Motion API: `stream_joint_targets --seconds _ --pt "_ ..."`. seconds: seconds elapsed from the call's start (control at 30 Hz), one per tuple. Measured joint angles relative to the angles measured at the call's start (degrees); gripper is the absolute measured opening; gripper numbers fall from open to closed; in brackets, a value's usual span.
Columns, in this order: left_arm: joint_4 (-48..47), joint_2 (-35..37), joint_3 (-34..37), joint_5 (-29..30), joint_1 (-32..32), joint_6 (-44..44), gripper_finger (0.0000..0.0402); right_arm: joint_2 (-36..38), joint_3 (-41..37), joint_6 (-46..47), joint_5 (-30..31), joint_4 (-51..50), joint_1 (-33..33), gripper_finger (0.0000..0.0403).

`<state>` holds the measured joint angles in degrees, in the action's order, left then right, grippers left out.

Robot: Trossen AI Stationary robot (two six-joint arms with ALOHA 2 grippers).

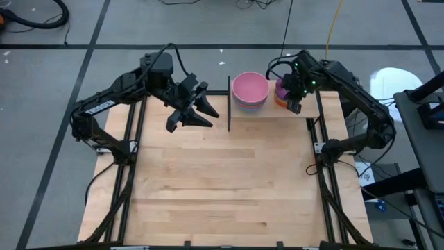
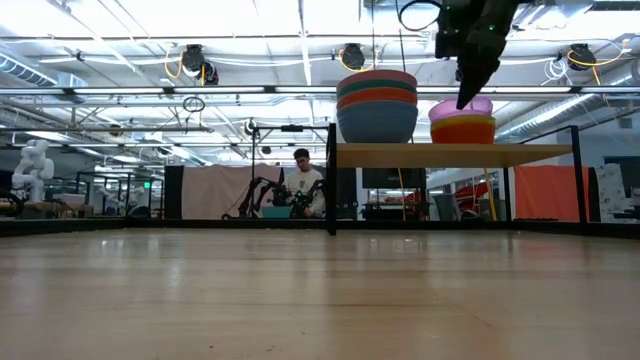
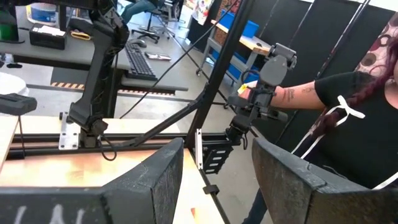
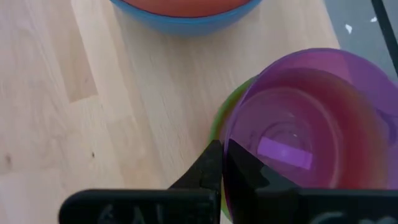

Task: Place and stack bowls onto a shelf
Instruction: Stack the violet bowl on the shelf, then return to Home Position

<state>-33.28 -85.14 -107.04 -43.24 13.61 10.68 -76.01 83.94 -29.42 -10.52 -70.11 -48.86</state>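
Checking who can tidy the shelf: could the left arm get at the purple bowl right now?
Probably not. The purple bowl sits at the shelf's far end, beyond the pink-topped stack, with the right gripper over it; the left gripper hangs open beside the shelf.

Robotics lab, open-plan hall. Exposed ceiling with strip lights and cable runs (image 2: 300, 40); grey floor marked with black tape (image 1: 90, 45); white robot figure (image 2: 33, 165) at far bench; person (image 2: 303, 182) seated beside another arm rig (image 2: 262, 195); workbench with keyboard (image 3: 142, 62).
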Motion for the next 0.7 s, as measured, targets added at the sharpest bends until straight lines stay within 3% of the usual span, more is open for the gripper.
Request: stream_joint_targets --seconds 0.3,0.7 --pt "-0.08 0.00 0.00 0.00 0.00 0.04 0.0196 -1.05 0.00 0.71 -0.04 -0.03 0.07 0.0008" --pt "-9.21 0.61 0.09 1.71 0.51 -5.01 0.0195 -0.13 0.00 -1.02 -0.20 0.58 0.26 0.0097"
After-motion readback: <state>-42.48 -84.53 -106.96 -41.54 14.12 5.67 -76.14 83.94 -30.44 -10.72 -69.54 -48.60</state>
